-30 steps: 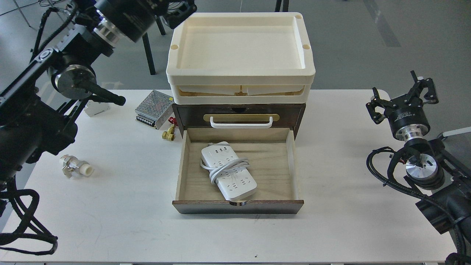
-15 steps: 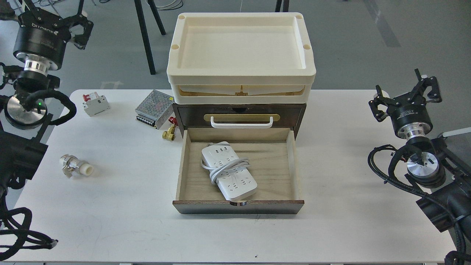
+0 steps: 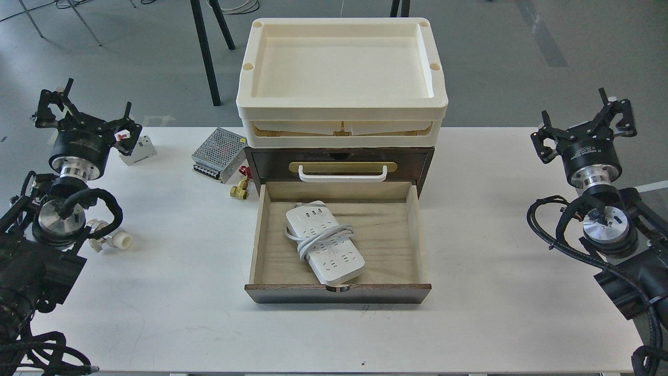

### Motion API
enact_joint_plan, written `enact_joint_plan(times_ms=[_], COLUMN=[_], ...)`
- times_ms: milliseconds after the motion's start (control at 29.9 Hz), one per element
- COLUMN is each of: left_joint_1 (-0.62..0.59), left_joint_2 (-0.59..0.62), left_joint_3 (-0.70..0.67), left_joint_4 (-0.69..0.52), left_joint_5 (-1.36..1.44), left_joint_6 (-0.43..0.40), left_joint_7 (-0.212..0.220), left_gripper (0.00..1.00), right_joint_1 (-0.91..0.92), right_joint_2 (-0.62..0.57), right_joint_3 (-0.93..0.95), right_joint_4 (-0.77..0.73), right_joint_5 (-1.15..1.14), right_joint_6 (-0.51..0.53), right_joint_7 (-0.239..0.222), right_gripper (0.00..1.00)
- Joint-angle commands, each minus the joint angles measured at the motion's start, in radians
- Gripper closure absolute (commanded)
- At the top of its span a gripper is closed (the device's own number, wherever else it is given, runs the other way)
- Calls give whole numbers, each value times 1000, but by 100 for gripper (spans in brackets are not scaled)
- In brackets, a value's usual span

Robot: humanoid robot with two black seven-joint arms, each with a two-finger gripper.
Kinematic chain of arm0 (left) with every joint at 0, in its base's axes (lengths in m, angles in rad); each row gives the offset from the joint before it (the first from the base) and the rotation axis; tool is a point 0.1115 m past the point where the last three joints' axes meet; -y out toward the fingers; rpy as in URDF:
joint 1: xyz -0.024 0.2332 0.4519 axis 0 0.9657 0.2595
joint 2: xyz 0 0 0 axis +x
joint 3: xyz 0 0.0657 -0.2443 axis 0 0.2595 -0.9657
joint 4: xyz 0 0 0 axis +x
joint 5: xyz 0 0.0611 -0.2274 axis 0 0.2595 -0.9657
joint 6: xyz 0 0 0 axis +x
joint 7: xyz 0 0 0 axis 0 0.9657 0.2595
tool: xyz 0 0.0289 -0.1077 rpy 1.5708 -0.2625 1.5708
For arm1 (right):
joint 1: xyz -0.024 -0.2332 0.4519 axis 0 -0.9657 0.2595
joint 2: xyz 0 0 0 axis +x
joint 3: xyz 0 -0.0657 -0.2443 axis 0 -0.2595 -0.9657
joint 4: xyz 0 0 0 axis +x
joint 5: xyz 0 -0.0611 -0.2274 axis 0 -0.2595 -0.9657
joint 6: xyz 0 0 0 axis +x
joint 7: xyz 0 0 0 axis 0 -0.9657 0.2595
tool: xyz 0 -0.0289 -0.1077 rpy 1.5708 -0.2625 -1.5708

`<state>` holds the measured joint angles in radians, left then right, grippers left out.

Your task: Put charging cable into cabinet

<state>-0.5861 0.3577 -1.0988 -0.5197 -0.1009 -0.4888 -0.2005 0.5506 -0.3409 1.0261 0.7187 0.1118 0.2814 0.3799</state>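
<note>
The charging cable (image 3: 323, 243), a white power strip with its cord wrapped round the middle, lies inside the pulled-out bottom drawer (image 3: 412, 230) of the cabinet (image 3: 425, 156). The cabinet is dark brown with a white bar handle (image 3: 342, 173) and a cream tray (image 3: 342, 107) on top. My left gripper (image 3: 83, 107) is open and empty at the far left, over the table's back left corner. My right gripper (image 3: 584, 117) is open and empty at the far right, well away from the cabinet.
A silver perforated power-supply box (image 3: 218, 154) and a small brass fitting (image 3: 239, 190) lie left of the cabinet. A white circuit breaker (image 3: 136, 150) sits just behind my left gripper. A white and metal fitting (image 3: 112, 237) lies by my left arm. Black chair legs (image 3: 204, 42) stand behind the table.
My left arm has swung down and back to the left, from high above the table to the left edge. My right gripper has drifted slightly right and up. The cable and drawer have not moved.
</note>
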Motion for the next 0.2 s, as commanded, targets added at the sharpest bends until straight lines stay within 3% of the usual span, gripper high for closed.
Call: enact_joint_plan(times_ms=[0,167], left_joint_1=[6,-3], left_joint_2=[-2,0], left_joint_3=[2,68], left_joint_4=[0,0], left_joint_5=[3,3], left_joint_6=[0,0], left_joint_7=[-3,-5], left_gripper=[0,0], right_joint_1=[6,8], right_joint_2=[0,-1], right_joint_3=[0,2], right_joint_4=[-1,-1], right_joint_5=[0,0], right_joint_6=[-2,-2], right_joint_7=[-3,-3], right_gripper=[0,0])
